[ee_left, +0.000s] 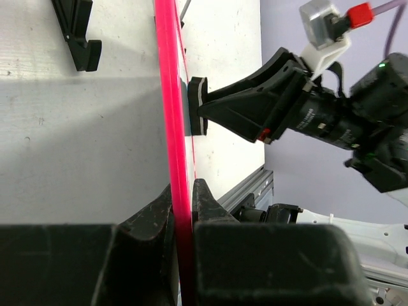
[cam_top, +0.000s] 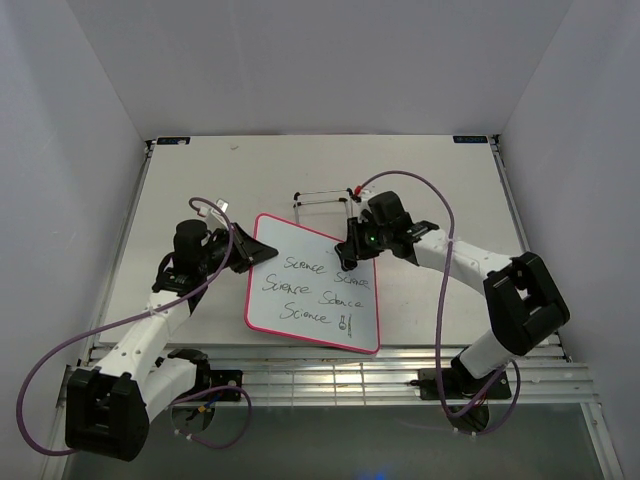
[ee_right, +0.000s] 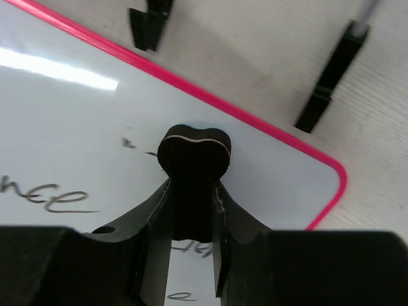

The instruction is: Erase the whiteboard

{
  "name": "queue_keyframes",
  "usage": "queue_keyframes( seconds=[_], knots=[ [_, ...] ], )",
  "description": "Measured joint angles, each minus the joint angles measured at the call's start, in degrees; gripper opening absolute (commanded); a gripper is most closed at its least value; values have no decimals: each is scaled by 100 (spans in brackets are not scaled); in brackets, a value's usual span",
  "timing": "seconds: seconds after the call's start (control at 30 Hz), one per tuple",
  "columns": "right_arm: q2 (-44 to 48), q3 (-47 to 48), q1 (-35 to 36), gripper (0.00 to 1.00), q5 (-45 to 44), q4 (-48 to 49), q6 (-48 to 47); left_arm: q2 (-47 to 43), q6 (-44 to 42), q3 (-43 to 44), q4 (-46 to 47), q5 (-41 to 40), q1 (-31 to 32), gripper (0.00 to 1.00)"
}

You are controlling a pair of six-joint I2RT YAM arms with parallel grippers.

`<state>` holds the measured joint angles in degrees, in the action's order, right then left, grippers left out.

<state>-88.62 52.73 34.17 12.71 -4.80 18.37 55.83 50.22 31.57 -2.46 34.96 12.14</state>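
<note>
The whiteboard (cam_top: pixel 310 290) has a pink-red frame and lies tilted on the table, with black "Science" words in three rows. My left gripper (cam_top: pixel 243 258) is shut on its upper-left edge; in the left wrist view the pink frame (ee_left: pixel 172 127) runs between the closed fingers (ee_left: pixel 204 204). My right gripper (cam_top: pixel 355 250) is shut on a black bone-shaped eraser (ee_right: pixel 193 156), which presses on the whiteboard (ee_right: pixel 83 127) near its upper right corner. The same eraser (ee_left: pixel 196 106) shows against the board face in the left wrist view.
A thin wire easel stand (cam_top: pixel 325 205) stands just behind the board. Its black feet (ee_right: pixel 331 76) show on the table beyond the board's corner. An aluminium rail (cam_top: pixel 400 375) runs along the near table edge.
</note>
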Motion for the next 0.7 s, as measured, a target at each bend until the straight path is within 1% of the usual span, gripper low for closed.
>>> queue_keyframes(
  seconds=[0.07, 0.17, 0.23, 0.3, 0.43, 0.53, 0.7],
  knots=[
    [-149, 518, 286, 14, -101, -472, -90, 9, -11, 2, 4, 13, -28, 0],
    [-402, 1338, 778, 14, -52, -922, -173, 44, -24, 9, 28, 26, -35, 0],
    [-529, 1687, 1021, 14, 63, -927, -212, 57, -28, 11, 35, 31, -35, 0],
    [-562, 1762, 1113, 14, 107, -892, -234, 61, -24, 11, 28, 24, -37, 0],
    [-597, 1502, 817, 14, 470, -599, -129, 120, -31, 11, 24, -9, -35, 0],
    [-490, 1005, 431, 14, 688, -234, -44, 184, -68, 11, 33, -22, -28, 0],
    [-345, 326, -321, 13, 485, -291, -33, 188, -46, 11, 105, -9, 4, 0]
  ],
)
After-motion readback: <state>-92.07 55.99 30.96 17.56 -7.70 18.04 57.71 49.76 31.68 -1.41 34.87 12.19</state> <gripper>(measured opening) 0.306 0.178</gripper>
